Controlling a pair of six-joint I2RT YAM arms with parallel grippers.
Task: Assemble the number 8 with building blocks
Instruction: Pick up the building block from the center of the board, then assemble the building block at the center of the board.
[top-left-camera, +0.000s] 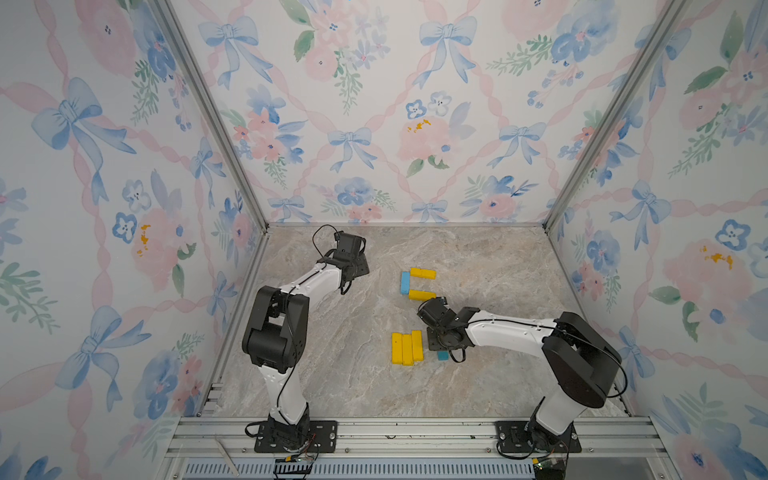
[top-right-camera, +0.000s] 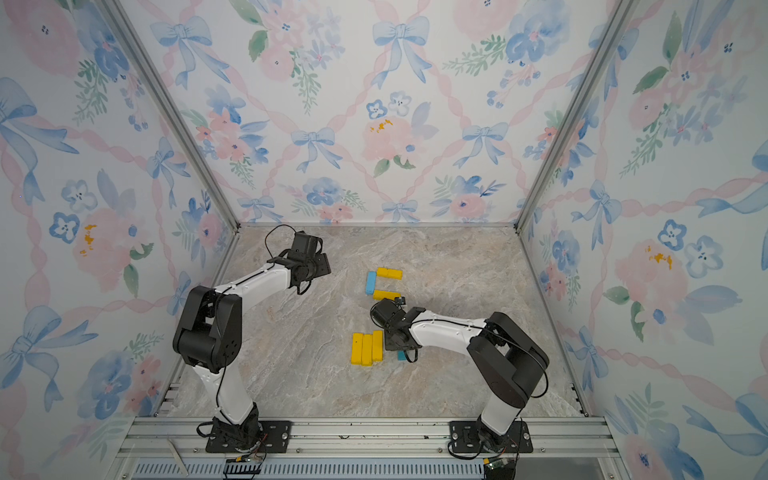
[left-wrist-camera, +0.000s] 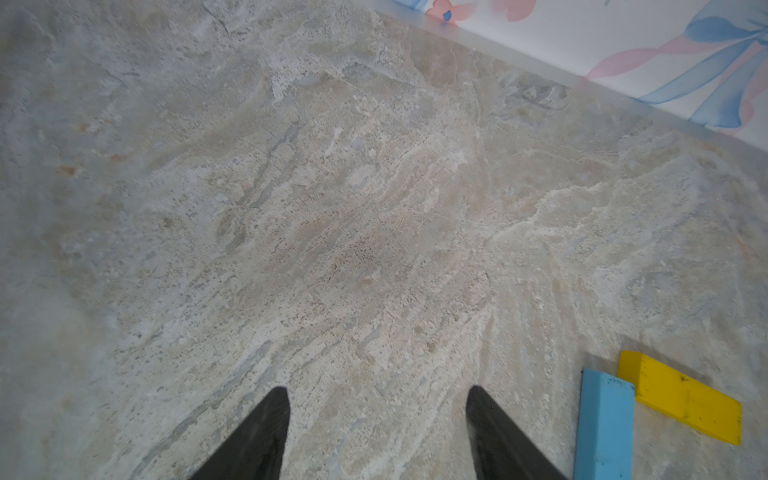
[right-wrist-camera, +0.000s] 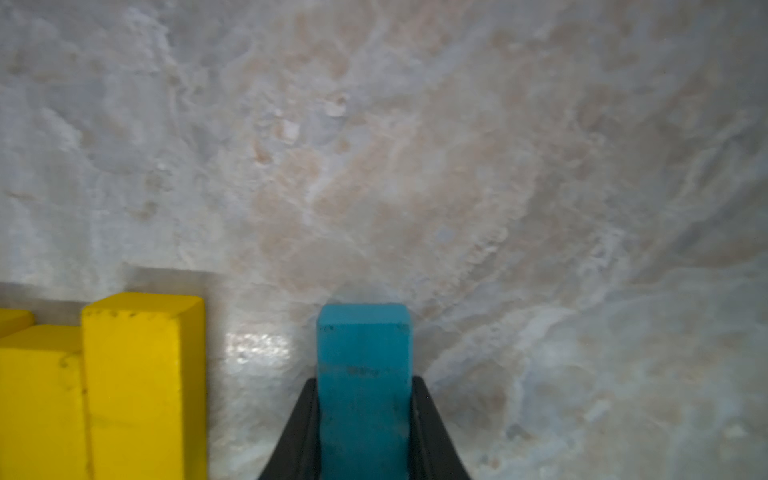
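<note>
Gripping pincer: the right gripper, its jaws clamped on the long sides of the teal block.
Teal block, place: low over the tabletop, just right of the three spare yellow blocks, with a strip of bare surface between. Only its near end shows past the arm in both top views. Whether it rests on the surface cannot be told.
Spare yellow blocks: side by side, long edges touching, lying flat.
Left gripper: jaws apart, nothing between them, over bare surface well left of the figure.
Number 8, partial: three pieces laid.
Upper yellow block: crosswise, at the far end.
Middle yellow block: crosswise, parallel to the upper one, its right end close by the right wrist.
Light blue block: lengthwise along the left ends of both, touching the upper one in the left wrist view.
Figure, right side: open.
</note>
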